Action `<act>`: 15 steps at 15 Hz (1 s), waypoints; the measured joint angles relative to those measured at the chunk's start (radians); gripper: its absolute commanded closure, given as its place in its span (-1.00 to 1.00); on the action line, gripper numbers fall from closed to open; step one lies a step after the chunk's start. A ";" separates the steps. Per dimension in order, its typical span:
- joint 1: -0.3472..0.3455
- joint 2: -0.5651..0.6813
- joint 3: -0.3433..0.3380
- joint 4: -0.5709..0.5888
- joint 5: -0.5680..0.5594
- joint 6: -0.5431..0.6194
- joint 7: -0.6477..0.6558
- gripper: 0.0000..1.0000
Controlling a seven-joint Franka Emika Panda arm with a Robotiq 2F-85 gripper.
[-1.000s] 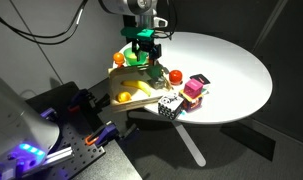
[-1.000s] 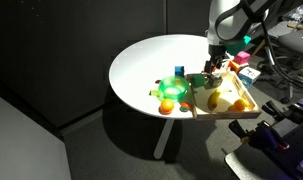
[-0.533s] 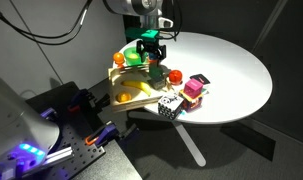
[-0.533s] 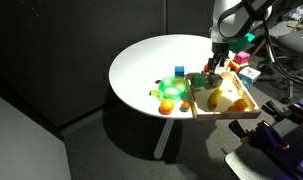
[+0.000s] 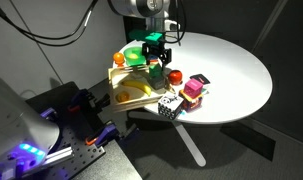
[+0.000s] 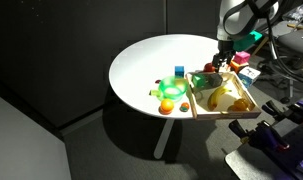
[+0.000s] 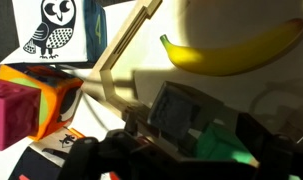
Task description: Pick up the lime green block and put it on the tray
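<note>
In the wrist view a green block (image 7: 231, 145), dim and in shadow, shows between the fingers of my gripper (image 7: 223, 132). The jaws stand wide apart, and I cannot tell whether a pad touches the block. The pale wooden tray (image 7: 121, 45) lies just beyond with a banana (image 7: 226, 55) in it. In both exterior views the gripper (image 5: 156, 62) (image 6: 221, 70) hangs low over the far edge of the tray (image 5: 143, 88) (image 6: 226, 113). The block shows below the fingers in those views.
A round bright-green dish (image 5: 134, 57) (image 6: 172, 87) and an orange ball (image 5: 119, 60) sit behind the tray. A red object (image 5: 175, 76), a pink block (image 5: 194, 88) (image 7: 11, 105) and a dotted cube (image 5: 169, 106) crowd its other side. An owl-picture block (image 7: 56, 30) stands close by.
The gripper has shifted sideways from the green dish toward the pink block's side. Its jaws have stayed wide.
</note>
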 measured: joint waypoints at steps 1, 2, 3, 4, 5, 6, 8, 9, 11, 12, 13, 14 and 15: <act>-0.003 -0.001 -0.005 -0.003 0.001 0.001 0.016 -1.00; -0.005 0.000 -0.006 -0.003 0.001 0.001 0.017 -1.00; -0.005 0.001 -0.005 -0.003 0.001 0.001 0.017 -1.00; -0.005 0.001 -0.004 -0.003 0.001 0.001 0.017 -1.00; -0.004 0.002 -0.003 -0.003 0.001 0.001 0.017 -1.00; -0.003 0.002 -0.002 -0.003 0.001 0.001 0.017 -1.00; -0.003 0.002 -0.002 -0.003 0.001 0.001 0.017 -1.00; -0.003 0.003 -0.002 -0.004 0.001 0.001 0.017 -1.00; -0.003 0.006 -0.002 -0.007 0.001 0.001 0.017 -1.00; -0.003 0.006 -0.002 -0.010 0.001 0.001 0.017 -1.00; -0.003 0.006 -0.001 -0.013 0.001 0.001 0.017 -1.00; -0.003 0.006 0.000 -0.016 0.001 0.001 0.017 -1.00; -0.003 0.005 0.001 -0.017 0.001 0.001 0.017 -1.00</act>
